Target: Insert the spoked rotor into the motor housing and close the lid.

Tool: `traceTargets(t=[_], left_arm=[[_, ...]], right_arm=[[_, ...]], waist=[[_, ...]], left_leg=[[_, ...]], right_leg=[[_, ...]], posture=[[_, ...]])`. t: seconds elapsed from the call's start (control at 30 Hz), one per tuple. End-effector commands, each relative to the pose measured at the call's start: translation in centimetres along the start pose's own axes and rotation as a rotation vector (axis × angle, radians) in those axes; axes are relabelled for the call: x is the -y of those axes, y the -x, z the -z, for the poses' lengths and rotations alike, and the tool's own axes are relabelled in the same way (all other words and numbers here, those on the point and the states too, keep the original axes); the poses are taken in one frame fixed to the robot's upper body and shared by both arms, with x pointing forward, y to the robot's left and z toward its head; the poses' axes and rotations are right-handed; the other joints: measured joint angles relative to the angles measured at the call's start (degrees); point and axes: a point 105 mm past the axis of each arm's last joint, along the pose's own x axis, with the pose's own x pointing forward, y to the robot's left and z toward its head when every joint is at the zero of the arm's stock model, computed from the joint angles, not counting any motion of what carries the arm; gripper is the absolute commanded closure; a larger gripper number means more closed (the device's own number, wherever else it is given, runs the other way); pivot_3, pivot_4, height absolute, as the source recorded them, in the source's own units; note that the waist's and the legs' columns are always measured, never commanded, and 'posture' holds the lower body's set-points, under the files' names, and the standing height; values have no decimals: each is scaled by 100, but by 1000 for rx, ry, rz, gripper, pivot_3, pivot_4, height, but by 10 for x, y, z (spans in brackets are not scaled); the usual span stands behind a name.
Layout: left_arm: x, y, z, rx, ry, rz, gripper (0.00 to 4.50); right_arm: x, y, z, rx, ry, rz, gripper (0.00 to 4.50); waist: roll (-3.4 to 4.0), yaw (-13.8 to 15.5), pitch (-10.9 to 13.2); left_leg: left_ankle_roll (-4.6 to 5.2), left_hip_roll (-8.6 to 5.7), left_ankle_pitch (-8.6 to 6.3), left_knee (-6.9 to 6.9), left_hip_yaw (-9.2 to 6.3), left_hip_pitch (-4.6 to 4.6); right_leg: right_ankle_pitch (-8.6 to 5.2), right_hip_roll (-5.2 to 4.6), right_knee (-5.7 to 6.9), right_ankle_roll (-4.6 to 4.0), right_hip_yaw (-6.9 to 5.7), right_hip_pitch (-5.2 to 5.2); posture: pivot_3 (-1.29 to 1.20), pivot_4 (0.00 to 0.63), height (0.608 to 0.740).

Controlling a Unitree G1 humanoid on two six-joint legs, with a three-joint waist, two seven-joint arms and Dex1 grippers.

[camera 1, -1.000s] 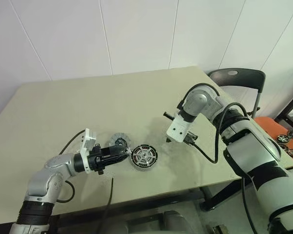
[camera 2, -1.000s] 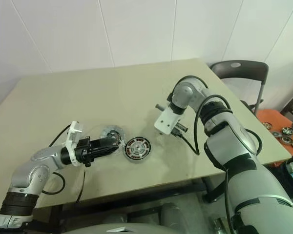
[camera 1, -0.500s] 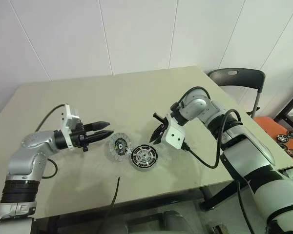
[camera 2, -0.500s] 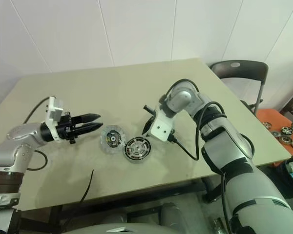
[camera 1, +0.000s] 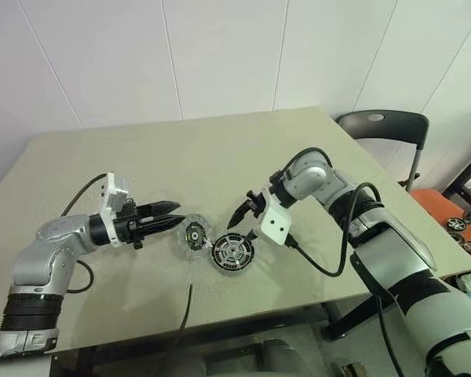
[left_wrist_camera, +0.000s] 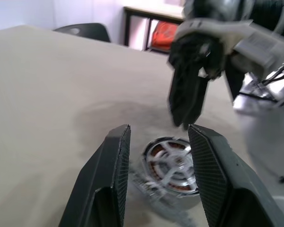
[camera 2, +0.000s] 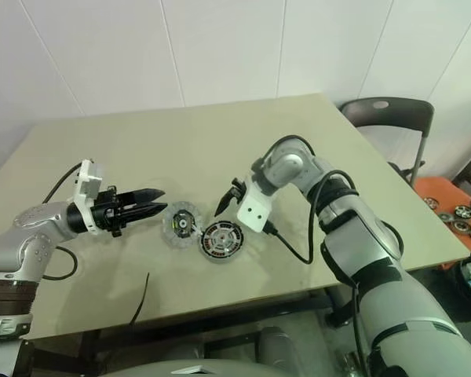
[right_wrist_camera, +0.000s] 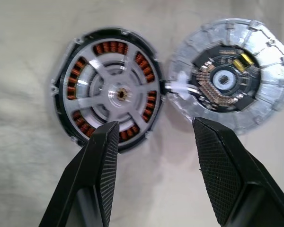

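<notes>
Right wrist view, silver spoked rotor inside copper-wound motor housing; grey-blue lid beside

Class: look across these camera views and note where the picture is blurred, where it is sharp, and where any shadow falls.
Left wrist view: the right claw is smeared with blur, and a soft shadow lies on the table beneath it. Right wrist view: the motor housing and lid are sharp. Head views: even light, faint shadows.

Arms silver-grey with black joint bands; white bracket block behind each black two-finger pincer; loose black cables; finger pads cross-hatched.
</notes>
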Motion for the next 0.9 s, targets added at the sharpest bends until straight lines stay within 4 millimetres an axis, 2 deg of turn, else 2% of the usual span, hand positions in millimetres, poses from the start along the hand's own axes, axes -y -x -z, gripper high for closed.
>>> traceTargets(t=[0.03,0.2,0.4,0.57,0.73,0.9], left_arm=[[13,9,-21,-6,-30,52,2412],[13,12,-26,-36,-72,40,2412],[15,13,-21,-27,-45,34,2412],[15,14,-21,-21,-43,23,2412],[17,12,-18,-17,-39,19,2412],[19,10,-16,-12,-33,18,2412]], right_arm=[[-1,8,0,-25,40,-29,1916],[-15,9,-2,-18,32,-103,1916],[-27,8,-5,7,-21,-137,1916],[-40,-3,-2,6,-19,-159,1916],[-36,-15,4,-17,-15,-137,1916],[-33,-16,13,-74,-14,-137,1916]], waist=[[-3,-2,3],[-1,-3,5],[-1,-1,5],[-2,3,5],[-3,-9,5],[-4,-4,5]], left_leg=[[0,0,0,0,0,0],[0,-1,0,0,1,3],[0,0,0,1,1,3],[0,0,0,1,0,3],[0,-1,0,1,4,4],[-1,0,0,1,4,4]], right_leg=[[0,0,0,0,0,0],[-2,2,0,-1,0,3],[-2,3,0,-1,0,3],[-2,2,-1,-2,0,3],[-2,3,1,-3,2,2],[-2,3,1,-3,3,1]], posture=[[0,0,740],[0,0,740],[0,0,740],[0,0,740],[0,0,740],[0,0,740]])
